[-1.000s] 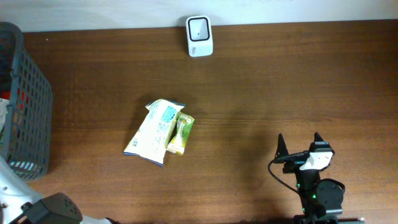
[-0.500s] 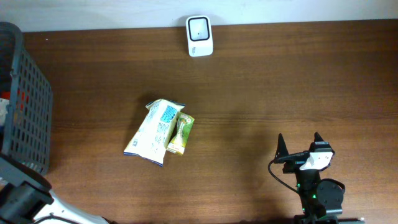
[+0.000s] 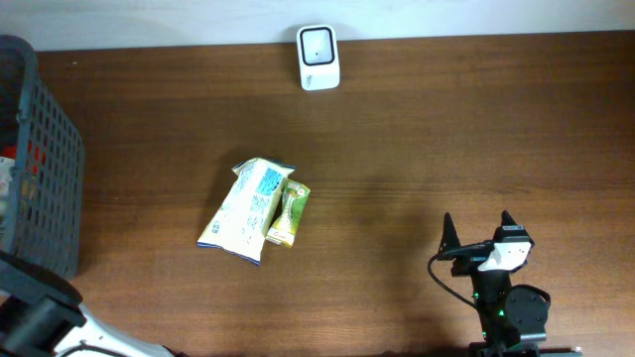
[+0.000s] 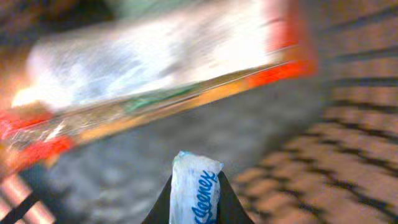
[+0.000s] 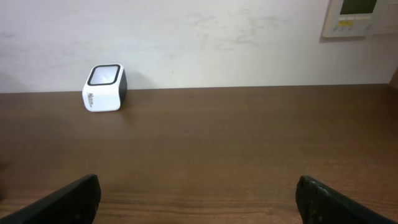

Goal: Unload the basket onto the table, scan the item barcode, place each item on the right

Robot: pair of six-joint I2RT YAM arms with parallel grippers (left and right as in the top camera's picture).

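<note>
The left hand [image 4: 195, 200] is pinching a small white and blue tissue pack [image 4: 196, 179], its two dark fingers [image 4: 163, 200] pressing in on either side of the pack's lower end so that the jaws are standing nearly together around it. The pack is standing upright between them, with blue lettering running up its face. Beyond it a larger wrapped packet [image 4: 155, 62] with red and orange edges is lying blurred across the wrist view, and the dark mesh of the basket [image 4: 360, 130] is showing to the right and below. From overhead, that basket is sitting at the left edge of the bench [image 3: 446, 129], and the left arm is reaching in from the lower left corner; the hand itself is not showing in that view. The right hand [image 3: 477, 222] is hovering low over the near right part of the bench with its jaws spread wide, holding and touching nothing. The white scanner [image 3: 317, 58] is standing at the far edge of the bench against the wall, well apart from both hands. A pale packet [image 3: 246, 210] and a smaller green packet [image 3: 289, 213] are lying side by side, touching, near the middle of the bench.
</note>
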